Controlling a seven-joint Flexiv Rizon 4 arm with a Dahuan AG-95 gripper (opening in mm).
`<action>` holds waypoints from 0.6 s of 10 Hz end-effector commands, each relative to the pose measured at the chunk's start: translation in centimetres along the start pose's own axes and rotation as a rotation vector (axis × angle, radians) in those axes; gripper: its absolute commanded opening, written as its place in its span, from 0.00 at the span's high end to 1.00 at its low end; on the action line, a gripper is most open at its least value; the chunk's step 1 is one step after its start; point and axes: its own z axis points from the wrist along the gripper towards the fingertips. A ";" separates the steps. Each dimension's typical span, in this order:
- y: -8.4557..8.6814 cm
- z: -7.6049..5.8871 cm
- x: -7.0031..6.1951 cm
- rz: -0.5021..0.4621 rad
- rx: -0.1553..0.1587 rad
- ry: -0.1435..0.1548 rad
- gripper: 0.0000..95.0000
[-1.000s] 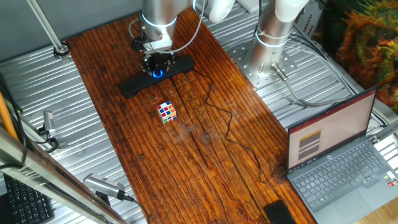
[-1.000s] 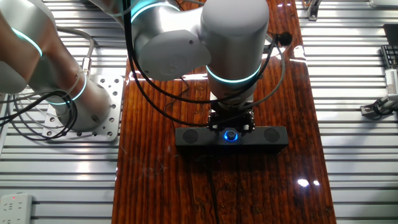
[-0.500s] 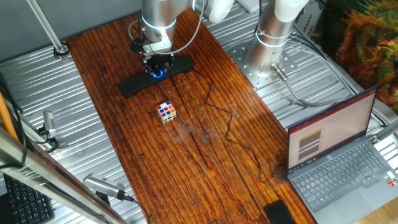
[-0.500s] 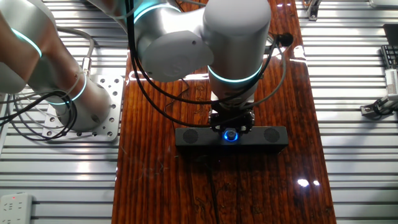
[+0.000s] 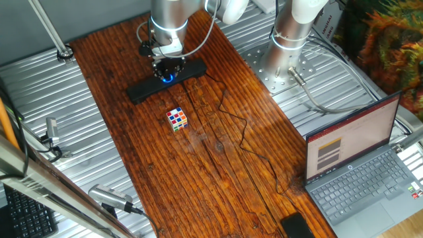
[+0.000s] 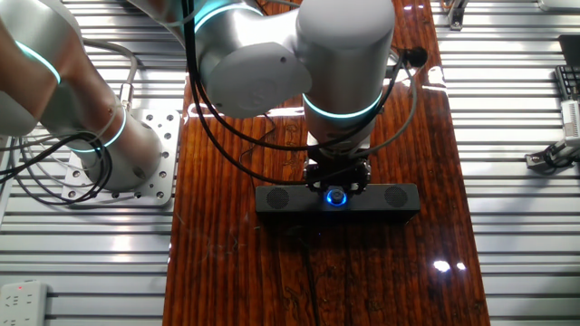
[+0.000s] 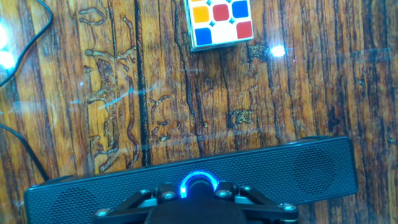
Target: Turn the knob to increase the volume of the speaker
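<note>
Movement: basically nothing since a second ago, maybe a tiny twist of the wrist housing over the speaker (image 6: pixel 337 200); the arm has stayed parked there.
Tool: tool (image 6: pixel 336 184) sits right down at the knob (image 6: pixel 336 196), fingers on either side of it. Looks closed around it, but I honestly can't tell how tight.
Knob: middle of the speaker, blue ring glowing.
Speaker: lies crosswise on the counter (image 5: pixel 218 165), cable (image 5: pixel 244 135) trailing off it.
Progress: reach is done, I'd guess it's mid-turn. No way to judge volume.
Cube: Rubik's cube (image 5: pixel 176 119) near the speaker, not touching.
Writing: none readable; laptop (image 5: pixel 363 168) screen too small to read.
</note>
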 end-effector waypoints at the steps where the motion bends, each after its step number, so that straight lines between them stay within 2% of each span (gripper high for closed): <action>1: 0.0 0.0 0.0 0.003 -0.001 0.001 0.60; 6: 0.0 0.2 0.0 0.013 -0.004 -0.002 0.60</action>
